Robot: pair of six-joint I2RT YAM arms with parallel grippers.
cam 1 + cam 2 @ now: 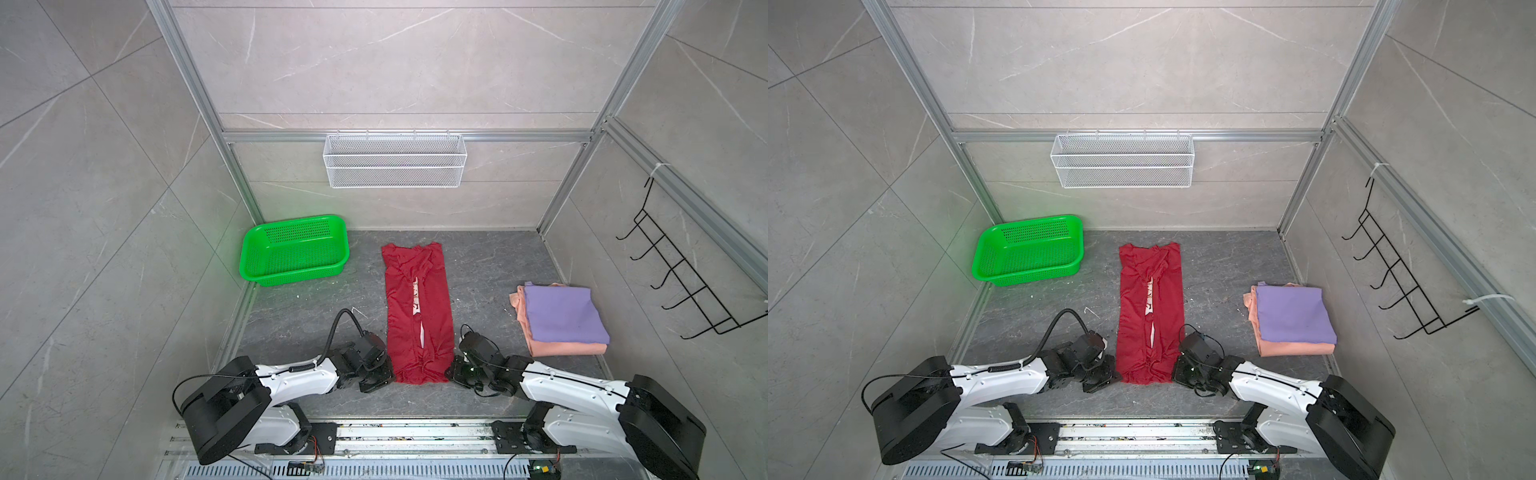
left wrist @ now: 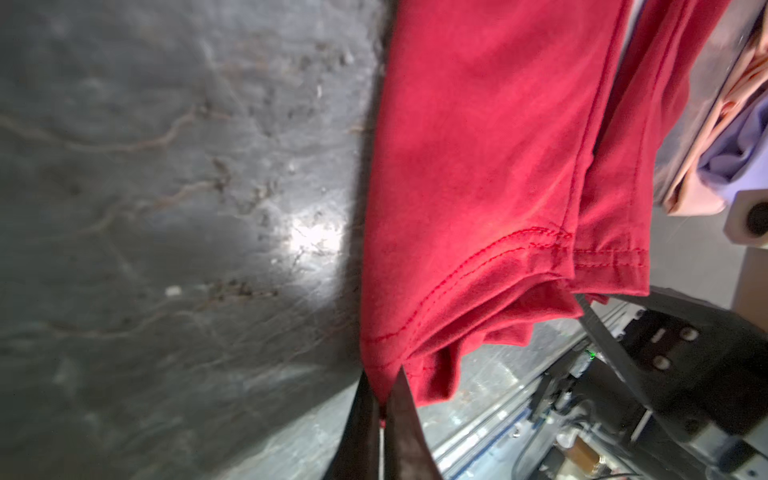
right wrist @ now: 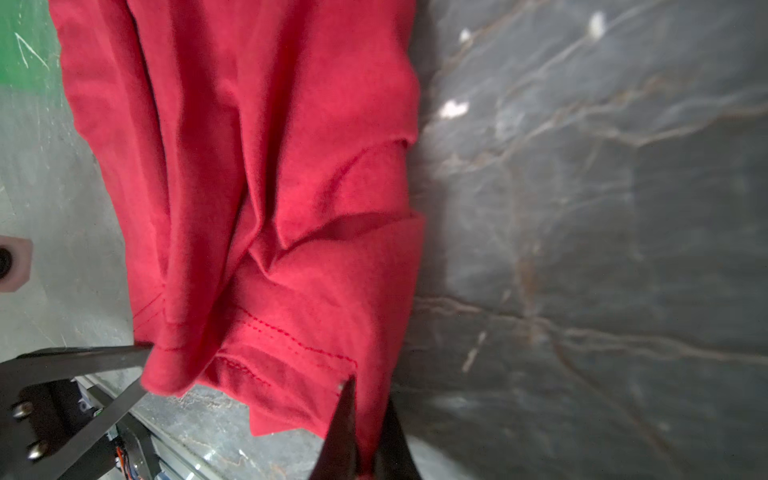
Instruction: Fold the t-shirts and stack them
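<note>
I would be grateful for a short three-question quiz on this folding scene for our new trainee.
1. True or false: the left gripper and the right gripper are both shut on the near hem of the dark red shirt.
2. In the pile to the right of it in both top views, which lies on top? A) the lavender shirt B) the salmon-pink shirt C) neither, they lie side by side
3. Fill in: in both top views the green basket stands to the ____ of the dark red shirt.
Key: 1 true; 2 A; 3 left.
</note>
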